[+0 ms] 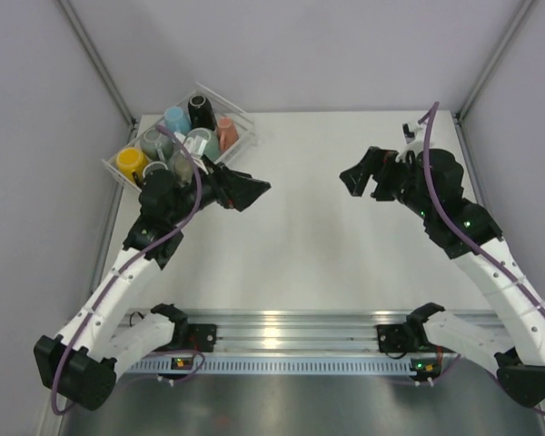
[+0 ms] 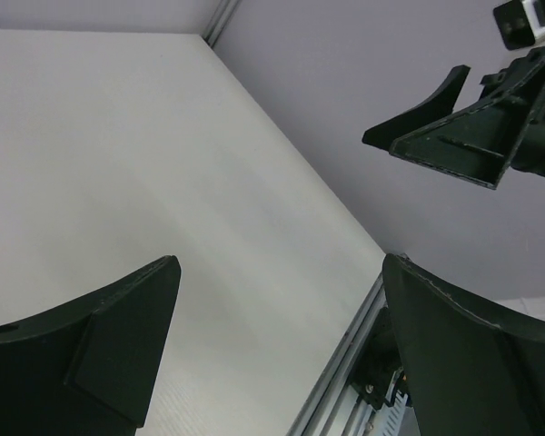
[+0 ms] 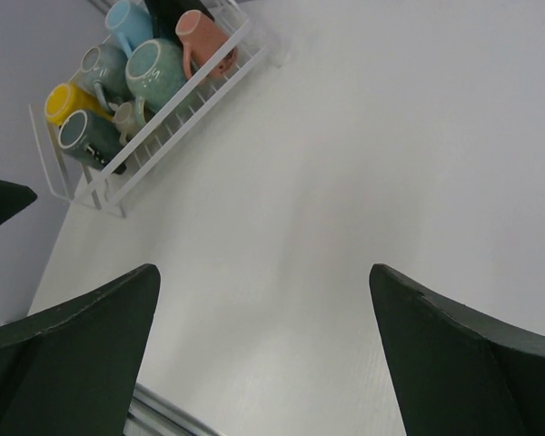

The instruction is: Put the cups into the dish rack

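The clear dish rack (image 1: 242,118) stands at the table's far left corner, and several cups sit inside it. In the top view I make out a yellow cup (image 1: 130,163), a light blue cup (image 1: 176,119), a black cup (image 1: 201,111), a salmon cup (image 1: 227,133) and a teal cup (image 1: 201,143). The right wrist view shows the rack (image 3: 177,113) with the yellow (image 3: 62,100), teal (image 3: 156,73) and salmon (image 3: 203,36) cups. My left gripper (image 1: 251,193) hovers open just right of the rack. My right gripper (image 1: 361,182) is open over the table's right half. Both hold nothing.
Grey walls with metal corner posts enclose the table on three sides. An aluminium rail (image 1: 291,331) carrying both arm bases runs along the near edge. A purple cable (image 1: 189,195) loops over the left arm close to the rack.
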`<state>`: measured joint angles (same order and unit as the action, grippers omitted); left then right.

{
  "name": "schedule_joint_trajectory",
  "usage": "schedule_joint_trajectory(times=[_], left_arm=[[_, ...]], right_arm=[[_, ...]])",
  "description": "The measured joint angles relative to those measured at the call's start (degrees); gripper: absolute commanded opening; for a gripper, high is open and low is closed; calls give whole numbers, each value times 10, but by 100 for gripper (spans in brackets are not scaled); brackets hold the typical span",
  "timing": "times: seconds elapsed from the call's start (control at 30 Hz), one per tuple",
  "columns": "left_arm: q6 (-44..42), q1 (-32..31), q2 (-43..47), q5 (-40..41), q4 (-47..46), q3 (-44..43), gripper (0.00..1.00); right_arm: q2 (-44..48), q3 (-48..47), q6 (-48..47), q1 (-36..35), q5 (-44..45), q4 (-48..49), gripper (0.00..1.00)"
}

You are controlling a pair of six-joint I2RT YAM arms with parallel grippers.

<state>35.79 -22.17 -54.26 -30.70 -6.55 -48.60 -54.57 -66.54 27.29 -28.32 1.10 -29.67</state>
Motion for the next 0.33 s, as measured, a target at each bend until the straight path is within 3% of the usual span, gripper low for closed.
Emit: schedule_joint_trajectory(times=[0.33], left_arm=[[11, 0, 28, -15, -25, 1, 99]], right_arm=[[13, 14, 11, 0, -26, 3, 100]])
